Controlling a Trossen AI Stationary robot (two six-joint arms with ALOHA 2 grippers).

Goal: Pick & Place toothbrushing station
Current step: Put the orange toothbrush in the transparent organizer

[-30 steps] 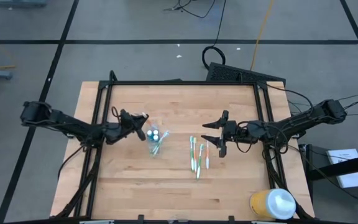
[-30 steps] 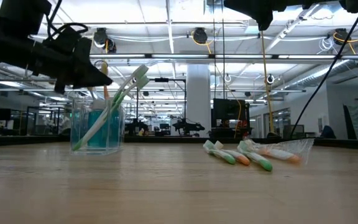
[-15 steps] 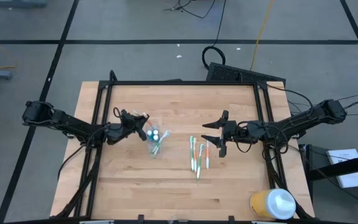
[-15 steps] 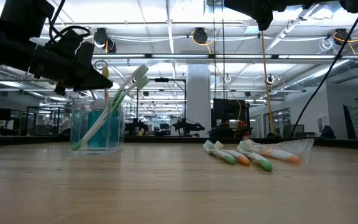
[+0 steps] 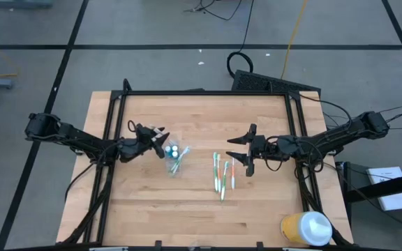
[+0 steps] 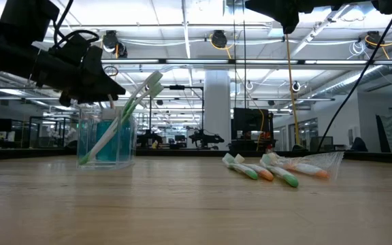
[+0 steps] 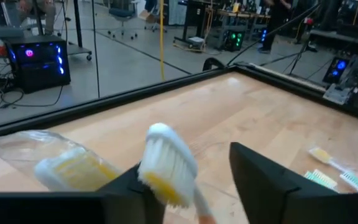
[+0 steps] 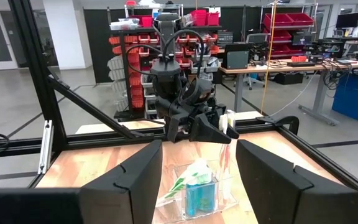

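Note:
A small clear cup (image 6: 106, 139) stands on the table left of centre, holding blue tubes (image 5: 176, 150) and a leaning green-and-white toothbrush (image 6: 133, 101). My left gripper (image 5: 157, 135) hovers level just above the cup's rim on its left side. It is open, and the white-bristled head of an orange toothbrush (image 7: 165, 165) stands between its fingers. Several loose toothbrushes (image 5: 222, 174) lie flat on the wood right of the cup. My right gripper (image 5: 241, 150) hangs open above them, higher up, facing the cup, with nothing between its fingers. My left gripper's open fingers stand on either side of the orange toothbrush's bristle head (image 7: 160, 177), coming level from the table's left. The head sits close against one finger (image 7: 129, 190); I cannot tell whether they touch.
A big yellow container with a white lid (image 5: 306, 229) stands at the near right corner. A crumpled clear wrapper (image 6: 318, 160) lies by the loose brushes. Black frame rails (image 5: 201, 93) run along the table's far, left and right sides. Bare wood stretches along the near edge.
My left gripper has opened at the orange toothbrush's head without moving away. The brush stays upright in the cup. My right arm has kept still.

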